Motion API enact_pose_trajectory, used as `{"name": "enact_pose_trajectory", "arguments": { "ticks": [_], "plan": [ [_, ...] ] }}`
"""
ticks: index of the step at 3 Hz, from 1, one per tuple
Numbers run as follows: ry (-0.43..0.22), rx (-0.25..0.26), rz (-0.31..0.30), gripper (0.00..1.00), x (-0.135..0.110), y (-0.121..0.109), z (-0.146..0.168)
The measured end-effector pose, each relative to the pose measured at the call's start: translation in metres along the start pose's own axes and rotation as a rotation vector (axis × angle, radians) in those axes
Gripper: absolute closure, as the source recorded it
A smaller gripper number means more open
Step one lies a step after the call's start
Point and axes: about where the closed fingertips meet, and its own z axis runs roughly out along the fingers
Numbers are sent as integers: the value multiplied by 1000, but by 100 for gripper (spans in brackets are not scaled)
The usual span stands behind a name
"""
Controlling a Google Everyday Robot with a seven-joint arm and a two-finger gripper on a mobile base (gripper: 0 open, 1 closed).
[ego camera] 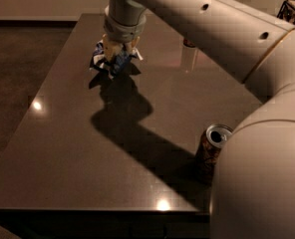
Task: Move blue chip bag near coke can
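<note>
The end effector point(115, 58) is pointing down at a tilt, with its fingers pinched in on the blue chip bag point(121, 65), which sits crumpled between them. Right above it is the grey-banded wrist point(123, 23), tilted too. From there the long white arm point(207, 15) heads off to the right of the end effector, sloping down toward the camera, with a row of small dark holes along it. Way nearer than the end effector, down to its right, a big rounded joint housing point(262, 183) fills the corner.

Bag point(113, 63) held in gripper point(116, 58) at table's point(63, 148) far left.
Coke can point(189, 43) is placed to its right; second can point(211, 152), front right.
</note>
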Motion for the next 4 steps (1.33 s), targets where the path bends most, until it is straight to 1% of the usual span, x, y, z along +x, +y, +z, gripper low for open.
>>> {"name": "enact_pose_trajectory", "arguments": {
  "ticks": [1, 2, 3, 4],
  "plan": [
    [10, 40, 1, 100, 9, -38, -19],
    [45, 56, 9, 100, 27, -76, -26],
    [89, 42, 5, 100, 50, -111, -23],
    [103, -10, -36, 100, 72, -140, -16]
  ]
}}
